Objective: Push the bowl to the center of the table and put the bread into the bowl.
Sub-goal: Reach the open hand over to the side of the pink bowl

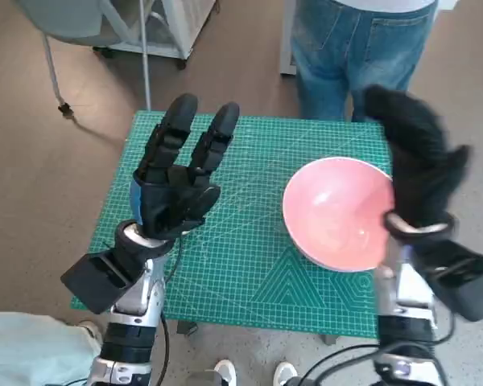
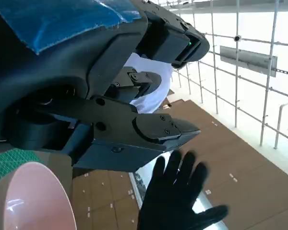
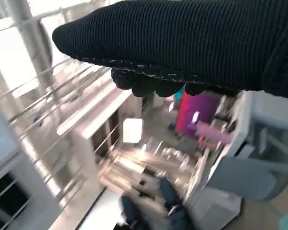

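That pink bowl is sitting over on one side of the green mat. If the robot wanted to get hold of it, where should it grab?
Probably the rim of the pink bowl, on the side nearest the gloved right robot hand, which hangs open above that edge. The bowl stands upright and empty, its walls smooth and rounded, so the thin lip seems the only part fingers could pinch.

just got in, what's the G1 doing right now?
Not handling anything yet. Both hands are raised above the green mat: the left hand open over its left part, the gloved right hand open beside the pink bowl. The bowl sits empty toward the right side of the table, not at the center. No bread shows in any view. A person in jeans stands at the far edge.
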`<state>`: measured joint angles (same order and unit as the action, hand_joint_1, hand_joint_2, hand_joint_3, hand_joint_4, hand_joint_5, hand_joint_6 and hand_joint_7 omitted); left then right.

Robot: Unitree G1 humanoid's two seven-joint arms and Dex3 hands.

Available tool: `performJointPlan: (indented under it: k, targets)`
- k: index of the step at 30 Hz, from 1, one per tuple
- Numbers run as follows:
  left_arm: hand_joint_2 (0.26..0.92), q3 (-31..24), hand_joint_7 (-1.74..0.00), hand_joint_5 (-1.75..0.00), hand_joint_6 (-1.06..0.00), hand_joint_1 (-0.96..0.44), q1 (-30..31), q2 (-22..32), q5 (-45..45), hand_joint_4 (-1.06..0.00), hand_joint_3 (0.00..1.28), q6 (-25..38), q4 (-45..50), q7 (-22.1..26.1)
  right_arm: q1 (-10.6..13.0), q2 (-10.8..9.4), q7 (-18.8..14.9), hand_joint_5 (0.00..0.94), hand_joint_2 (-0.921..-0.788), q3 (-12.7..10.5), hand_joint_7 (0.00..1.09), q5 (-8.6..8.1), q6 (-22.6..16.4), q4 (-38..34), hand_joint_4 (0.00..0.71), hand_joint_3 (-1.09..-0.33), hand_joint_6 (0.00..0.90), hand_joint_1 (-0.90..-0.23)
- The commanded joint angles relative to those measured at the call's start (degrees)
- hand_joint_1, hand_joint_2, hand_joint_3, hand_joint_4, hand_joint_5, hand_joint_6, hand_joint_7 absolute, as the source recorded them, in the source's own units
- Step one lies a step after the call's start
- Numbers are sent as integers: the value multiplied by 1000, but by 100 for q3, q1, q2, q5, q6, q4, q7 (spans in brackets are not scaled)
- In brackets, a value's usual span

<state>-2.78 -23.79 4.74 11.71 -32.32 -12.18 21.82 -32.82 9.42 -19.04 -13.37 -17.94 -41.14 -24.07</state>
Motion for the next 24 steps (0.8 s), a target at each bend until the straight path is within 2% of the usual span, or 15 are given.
performJointPlan:
  k: [1,3,7,14,20,24]
  targets:
    - [921,-17,-12,-2,-462,-4,59,22,70,-338,310,-26,104,1,8,84,383,162,-921,-397,695,51,-206,-707,244,-764,-1,-580]
    - [921,-20,-12,-2,-462,-1,68,13,70,-338,312,-8,112,-11,-27,111,613,160,-921,-558,694,120,-305,-1059,246,-764,-1,-582]
    - [921,-15,-12,-1,-463,5,81,0,32,-338,315,19,141,-51,-81,128,973,149,-921,-729,658,222,-445,-1654,252,-775,-1,-571]
    - [921,13,-11,-3,-463,2,96,-13,-23,-342,318,88,226,-103,-75,126,1459,137,-921,-736,645,537,-545,-2434,267,-797,3,-526]
    - [921,45,-12,-4,-464,5,87,-4,-43,-346,321,168,264,-109,-62,126,1489,122,-921,-662,638,617,-415,-3007,273,-829,7,-511]
    - [921,48,-12,-4,-465,6,68,21,-13,-346,322,221,262,-70,-98,54,1329,110,-921,-645,633,524,-253,-3301,269,-846,7,-497]
